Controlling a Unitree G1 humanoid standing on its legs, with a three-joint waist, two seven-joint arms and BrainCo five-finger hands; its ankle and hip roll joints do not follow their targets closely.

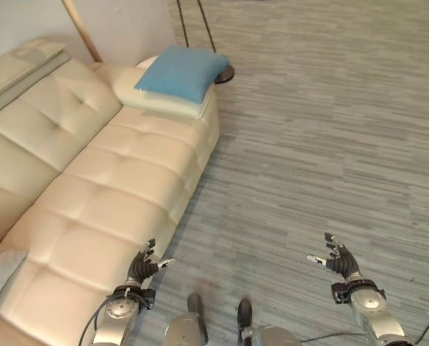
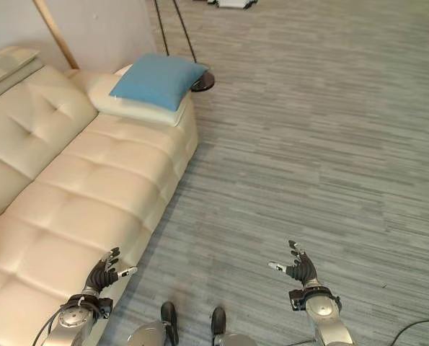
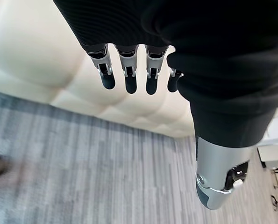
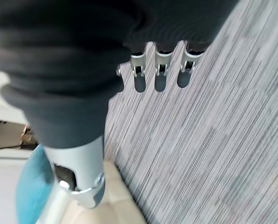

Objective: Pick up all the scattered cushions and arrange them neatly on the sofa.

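Blue cushion (image 1: 179, 72) lies atop a cream cushion (image 1: 160, 99) at the sofa's (image 1: 106, 187) 12 o'clock end. Left hand (image 1: 143, 267) and right hand (image 1: 338, 259) both spread, empty. No legible writing.

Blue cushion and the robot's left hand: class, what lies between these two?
In the left eye view, between the blue cushion and the open, empty left hand lies bare tufted seat of the cream sofa, with nothing on it.
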